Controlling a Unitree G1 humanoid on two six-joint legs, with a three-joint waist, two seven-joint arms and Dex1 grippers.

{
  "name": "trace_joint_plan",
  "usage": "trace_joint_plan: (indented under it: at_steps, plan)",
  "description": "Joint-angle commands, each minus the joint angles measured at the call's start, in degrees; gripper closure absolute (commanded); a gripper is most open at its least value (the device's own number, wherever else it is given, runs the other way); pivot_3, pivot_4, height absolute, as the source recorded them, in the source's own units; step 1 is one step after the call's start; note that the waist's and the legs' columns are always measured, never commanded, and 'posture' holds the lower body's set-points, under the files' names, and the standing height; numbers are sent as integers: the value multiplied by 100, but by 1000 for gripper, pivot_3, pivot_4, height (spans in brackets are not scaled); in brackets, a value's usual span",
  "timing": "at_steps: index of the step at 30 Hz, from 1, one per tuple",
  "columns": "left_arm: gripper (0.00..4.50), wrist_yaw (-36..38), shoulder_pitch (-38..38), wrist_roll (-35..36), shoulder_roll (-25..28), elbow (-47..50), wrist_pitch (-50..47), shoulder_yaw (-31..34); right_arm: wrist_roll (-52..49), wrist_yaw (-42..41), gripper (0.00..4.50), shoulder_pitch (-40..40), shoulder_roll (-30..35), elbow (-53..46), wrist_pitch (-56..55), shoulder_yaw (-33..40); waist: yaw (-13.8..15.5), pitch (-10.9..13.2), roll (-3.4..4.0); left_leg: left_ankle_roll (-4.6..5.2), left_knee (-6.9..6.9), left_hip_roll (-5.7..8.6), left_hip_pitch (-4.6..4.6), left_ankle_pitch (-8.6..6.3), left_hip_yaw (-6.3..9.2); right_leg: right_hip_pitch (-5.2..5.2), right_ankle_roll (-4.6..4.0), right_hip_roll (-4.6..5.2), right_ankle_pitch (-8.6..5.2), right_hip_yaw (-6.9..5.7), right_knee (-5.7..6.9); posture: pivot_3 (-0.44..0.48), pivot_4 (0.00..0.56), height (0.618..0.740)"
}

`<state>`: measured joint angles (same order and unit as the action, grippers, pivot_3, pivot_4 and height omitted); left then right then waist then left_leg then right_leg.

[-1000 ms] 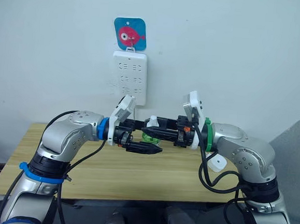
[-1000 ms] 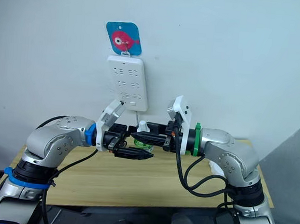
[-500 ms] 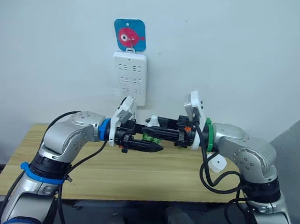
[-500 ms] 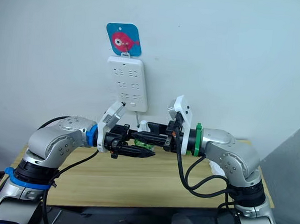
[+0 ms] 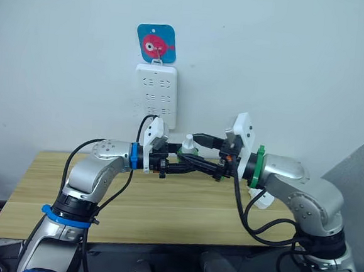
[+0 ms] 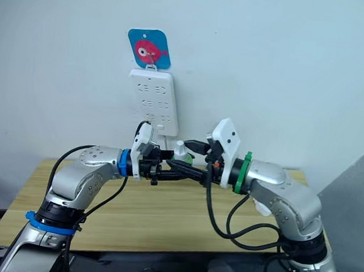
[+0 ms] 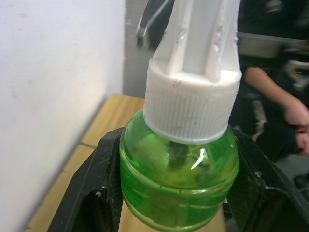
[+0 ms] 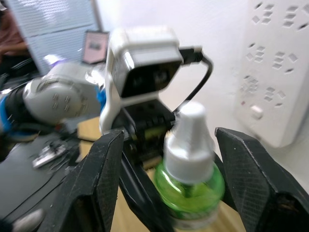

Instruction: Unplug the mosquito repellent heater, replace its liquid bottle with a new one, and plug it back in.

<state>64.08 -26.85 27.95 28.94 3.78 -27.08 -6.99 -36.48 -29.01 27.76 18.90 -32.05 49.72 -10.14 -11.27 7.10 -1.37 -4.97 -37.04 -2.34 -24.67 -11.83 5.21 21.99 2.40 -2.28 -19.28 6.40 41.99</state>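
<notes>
A green liquid bottle (image 5: 187, 151) with a white ribbed cap hangs above the table, just below the power strip. My left gripper (image 5: 180, 162) is shut on its green body; a black finger (image 7: 91, 188) presses each side. My right gripper (image 5: 197, 164) reaches in from the opposite side and is open, its fingers (image 8: 104, 179) standing well apart on either side of the bottle (image 8: 190, 186). A small white rounded unit (image 5: 262, 199), apparently the mosquito repellent heater, lies on the table, partly hidden behind my right forearm.
A white power strip (image 5: 156, 99) hangs on the wall under a blue tag with a red fish (image 5: 156, 42), right behind the bottle. The wooden table (image 5: 163, 210) runs beneath both arms. A person (image 7: 275, 92) is in the background of the left wrist view.
My left gripper closed on the bottle's green body. Both arms moved to the right.
</notes>
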Motion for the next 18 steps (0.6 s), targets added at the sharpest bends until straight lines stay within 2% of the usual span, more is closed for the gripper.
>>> trace_joint_plan:
  at_steps: [1,6,9,11,12,13,15,18]
  plan:
    - [2161,-72,15,-36,-86,45,165,21,306,303,1375,-21,-207,-122,-248,-188,2,0,0,0,0,0,0,0,0,0,0,0,0,0,0,-174,52,704]
    - [2161,-78,1,-38,-135,17,205,20,671,466,1375,-18,-383,218,-440,-334,1,-2,0,0,0,2,0,0,0,0,-1,1,0,0,0,-168,52,704]
    - [2161,-80,0,-43,-150,19,222,28,823,416,1932,-7,-357,323,-528,-385,1,-2,0,0,-1,2,0,0,0,0,-1,1,0,0,0,-166,51,704]
    - [2161,-69,1,-42,-144,22,229,33,866,371,2625,4,-367,357,-564,-389,0,-2,0,0,0,1,0,0,2,0,-1,1,1,-2,0,-166,51,704]
    - [2161,-65,2,-39,-138,21,228,40,846,349,3112,5,-392,366,-574,-370,-1,-2,0,0,0,1,0,0,2,0,-1,1,1,-2,0,-166,51,704]
    - [2161,-58,8,-36,-127,18,228,54,800,270,3372,10,-387,353,-598,-365,-1,-2,0,0,0,1,0,0,2,0,-1,1,1,-2,0,-166,51,704]
    - [2161,-38,21,-31,-105,17,227,73,685,164,3350,9,-399,325,-595,-323,0,-3,0,1,0,2,0,1,3,-1,-1,1,1,-3,0,-166,51,704]
    - [2161,174,69,51,34,42,143,81,393,-584,3350,101,-213,372,-769,-283,0,-2,0,1,0,2,0,1,3,-1,-1,1,1,-3,0,-169,49,704]
